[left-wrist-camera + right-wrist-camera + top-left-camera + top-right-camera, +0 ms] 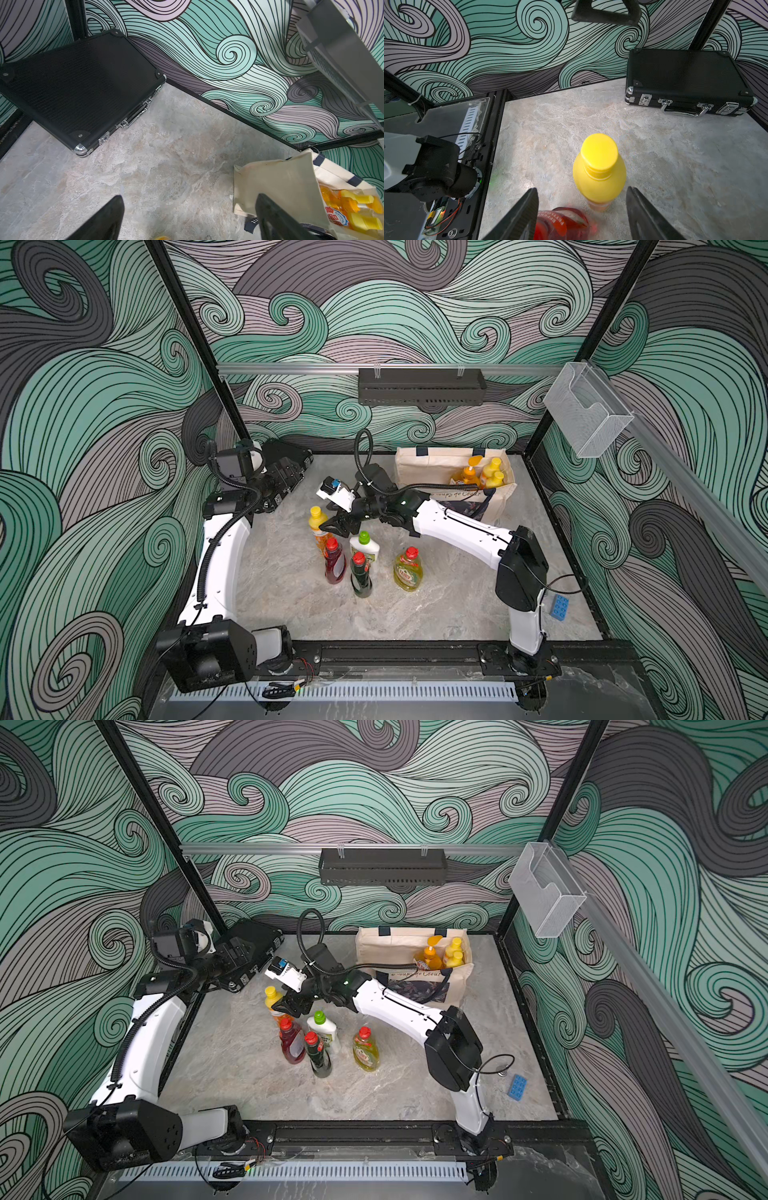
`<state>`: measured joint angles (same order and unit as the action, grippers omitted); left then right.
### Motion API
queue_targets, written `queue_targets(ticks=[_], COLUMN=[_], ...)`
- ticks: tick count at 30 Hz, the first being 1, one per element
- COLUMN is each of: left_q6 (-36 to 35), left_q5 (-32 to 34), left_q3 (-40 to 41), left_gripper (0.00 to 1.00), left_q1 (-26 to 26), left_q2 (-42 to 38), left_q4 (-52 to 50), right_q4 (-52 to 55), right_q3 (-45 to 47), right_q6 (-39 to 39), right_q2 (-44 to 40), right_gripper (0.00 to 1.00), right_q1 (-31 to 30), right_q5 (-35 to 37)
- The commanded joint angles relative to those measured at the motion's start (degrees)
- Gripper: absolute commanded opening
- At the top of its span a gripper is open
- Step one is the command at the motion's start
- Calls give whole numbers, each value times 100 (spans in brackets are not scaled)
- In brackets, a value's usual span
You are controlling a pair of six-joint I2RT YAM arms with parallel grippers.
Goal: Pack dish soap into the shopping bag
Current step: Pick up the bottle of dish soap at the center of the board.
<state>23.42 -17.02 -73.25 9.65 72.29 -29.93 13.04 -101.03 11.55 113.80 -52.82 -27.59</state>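
Five dish soap bottles stood upright in a loose cluster near the middle of the grey marbled tabletop (291,605): an orange yellow-capped bottle (318,526), a red bottle (335,564), a white green-capped bottle (365,545), a dark-green bottle (360,578) and a yellow red-capped bottle (408,570). Walls (374,302) printed with teal and grey swirls closed the table in on three sides. A black slotted basket (422,387) hung on the back wall and a silver-grey mesh holder (588,410) on the side rail. The shopping bag (419,466) stood open at the back right, with an amber pump bottle (467,476) and two more yellow-capped bottles (492,468) inside it. A black hard case (83,87) lay in the back left corner, and a blue brick (559,606) lay near the right edge. The left gripper (189,199) hung over bare table between the case and the bag, its jaws spread wide with nothing between them. The right gripper (582,189) had its jaws partly open still short of the orange yellow-capped bottle. Neither finger touched the bottle yet. That bottle stood on the table, just beside the red one.
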Motion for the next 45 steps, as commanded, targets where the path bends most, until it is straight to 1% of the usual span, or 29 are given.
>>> queue_targets(ticks=[1, 5, 7, 17, 29, 39, 45], left_q6=[105, 110, 119, 141, 148, 162, 153], left_q5=[-205, -258, -284, -416, -443, -511, -565], left_q3=[-12, -9, -10, 13, -5, 3, -5], left_gripper=[97, 97, 97, 97, 97, 97, 97], left_q1=[33, 44, 37, 40, 39, 46, 55], left_q2=[39, 54, 74, 109, 109, 136, 129], left_q4=[152, 172, 172, 241, 247, 275, 293], right_q4=[-119, -282, -190, -183, -379, -250, -199], right_q3=[-286, -353, -502, -777, -782, -1025, -1074], right_q6=[-37, -79, -92, -40, -67, -65, -57], right_q2=[131, 240, 354, 630, 738, 943, 1010], right_gripper=[69, 67, 65, 64, 62, 60, 54], right_q1=[-26, -26, -25, -26, -38, -70, -85], right_q5=[-145, -212, -114, -89, -12, -51, -50])
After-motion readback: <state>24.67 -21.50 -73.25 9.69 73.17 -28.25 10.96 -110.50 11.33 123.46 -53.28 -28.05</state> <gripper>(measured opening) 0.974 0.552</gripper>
